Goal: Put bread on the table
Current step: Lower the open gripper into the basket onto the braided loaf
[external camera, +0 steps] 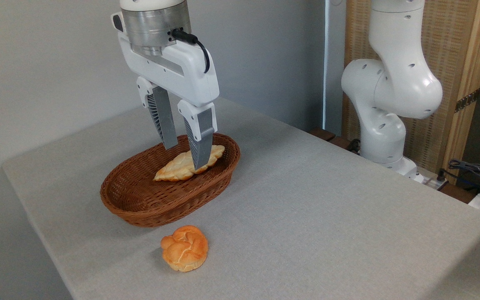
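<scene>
The bread (179,166), a pale golden braided loaf with pointed ends, lies inside the brown wicker basket (148,204) towards its right end. My gripper (186,157) hangs over the basket, open, with its two grey fingers apart. The front finger covers part of the loaf's right half. The rear finger does not touch the loaf; whether the front finger touches it cannot be told. The light grey table (315,216) carries the basket.
A round orange knotted bun (184,248) sits on the table just in front of the basket. The arm's white base (383,112) stands past the table's right rear edge, with cables (473,171) beside it.
</scene>
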